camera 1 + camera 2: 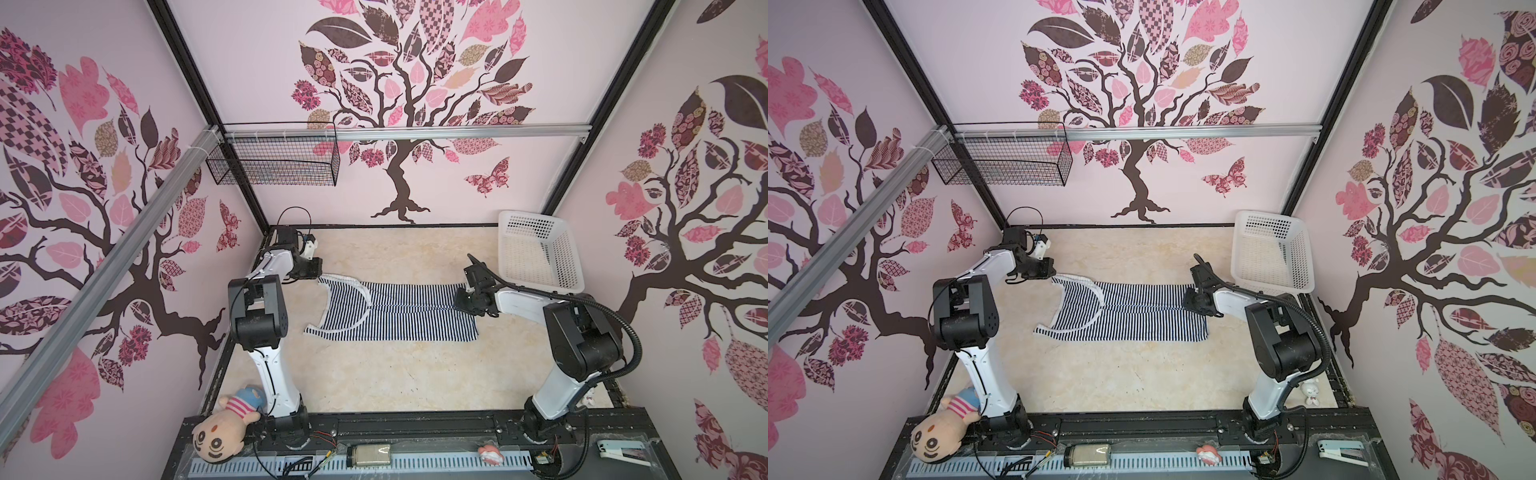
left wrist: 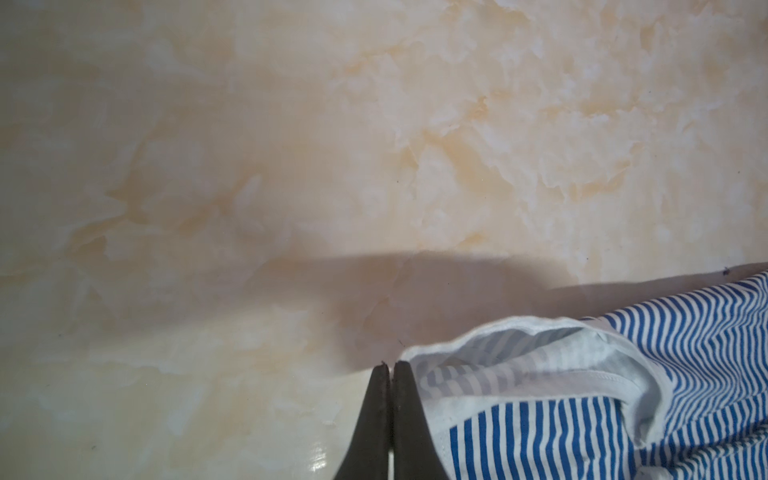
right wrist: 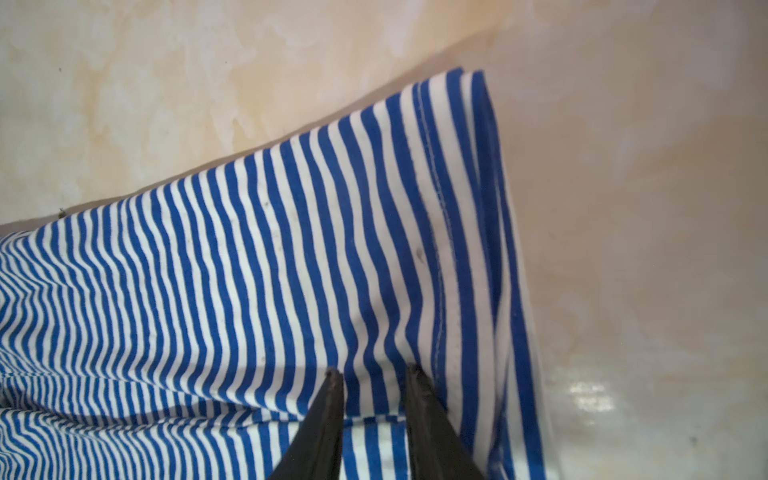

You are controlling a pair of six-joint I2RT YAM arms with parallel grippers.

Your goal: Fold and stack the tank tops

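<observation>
Striped tank top flat on the desk.
Left fingers clenched, strap just beside them; right fingers parted, tips pressing the hem.

Bare tabletop lies near the camera; white basket blocks the far right corner.

Tree-papered robot booth, framed.
</observation>
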